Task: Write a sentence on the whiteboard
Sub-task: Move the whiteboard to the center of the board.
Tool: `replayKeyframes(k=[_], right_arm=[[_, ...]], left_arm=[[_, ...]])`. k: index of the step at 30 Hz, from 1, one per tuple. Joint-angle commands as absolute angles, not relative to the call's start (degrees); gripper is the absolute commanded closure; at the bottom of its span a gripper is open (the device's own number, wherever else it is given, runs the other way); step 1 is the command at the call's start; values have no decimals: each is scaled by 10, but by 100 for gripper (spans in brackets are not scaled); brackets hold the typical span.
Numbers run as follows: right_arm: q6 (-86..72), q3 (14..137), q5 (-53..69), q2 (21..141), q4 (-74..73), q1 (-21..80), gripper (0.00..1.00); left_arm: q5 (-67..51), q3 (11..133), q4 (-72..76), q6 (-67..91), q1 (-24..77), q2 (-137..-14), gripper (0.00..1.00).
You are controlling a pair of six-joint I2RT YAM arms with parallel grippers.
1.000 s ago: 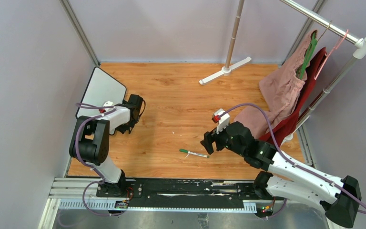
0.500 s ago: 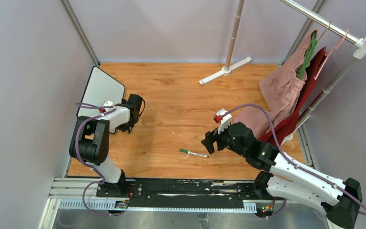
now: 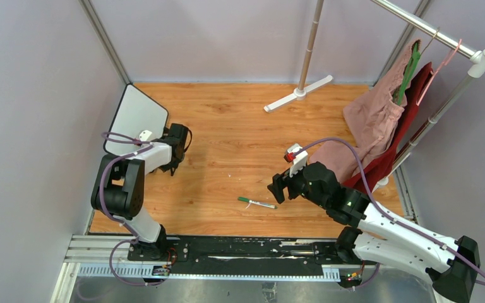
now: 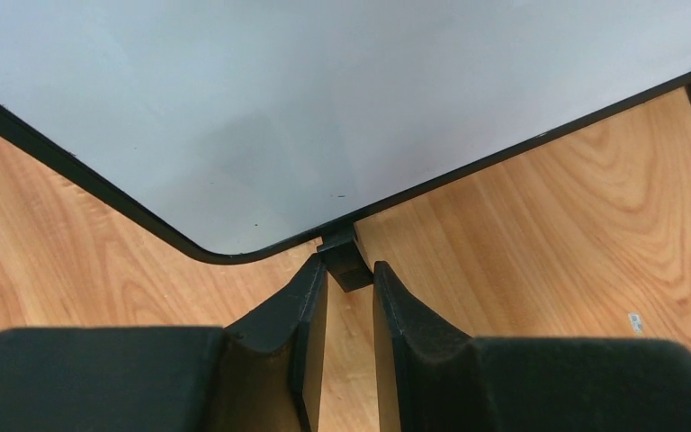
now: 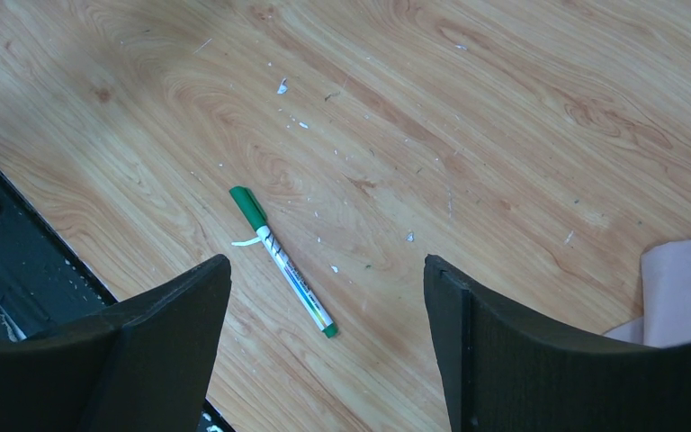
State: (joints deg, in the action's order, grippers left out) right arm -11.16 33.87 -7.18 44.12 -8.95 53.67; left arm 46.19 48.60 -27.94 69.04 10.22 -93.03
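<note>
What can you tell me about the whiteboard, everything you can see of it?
The whiteboard is a small white panel with rounded corners and a thin black border. Its glossy face is blank, with no writing showing. It sits at the far left of the wooden table, by the wall. A small black foot juts from its near edge, and the left gripper pinches that foot between nearly closed fingertips.

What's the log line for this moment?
left pincer: tips at whiteboard foot, grip unclear | right pincer: open over green marker | whiteboard: blank
</note>
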Motion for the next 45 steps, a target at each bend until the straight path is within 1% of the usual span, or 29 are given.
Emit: replayKeyframes(k=[1,7,13,20,24,28,36,40,41,42,45], right_arm=[[-105,332,-87,439,-84,544,18],[-104,332,-92,440,-84,544,18],[-105,334,-91,442,-89,544,19],[-109,338,-87,439,-100,544,19],[-115,335,-92,427,-111,544,19],[-120,331,-98,415,-121,544,19],[-126,325,-104,398,-135,544,19],[-129,323,-107,398,-136,544,19],[-129,323,-106,399,-136,545,19],[-130,323,-107,400,-137,544,19],[-132,326,-107,404,-140,544,19]], left_arm=[[458,476,-227,635,118,-915,100],[443,467,-189,570,155,-900,100],[381,436,-104,486,191,-887,100],[334,427,-57,416,241,-897,100],[250,416,21,346,268,-900,100],[221,437,25,295,296,-915,100],[136,430,22,230,310,-919,100],[135,416,22,233,312,-917,100],[131,415,22,235,312,-915,98],[130,415,18,239,312,-914,93],[121,417,9,244,312,-906,73]])
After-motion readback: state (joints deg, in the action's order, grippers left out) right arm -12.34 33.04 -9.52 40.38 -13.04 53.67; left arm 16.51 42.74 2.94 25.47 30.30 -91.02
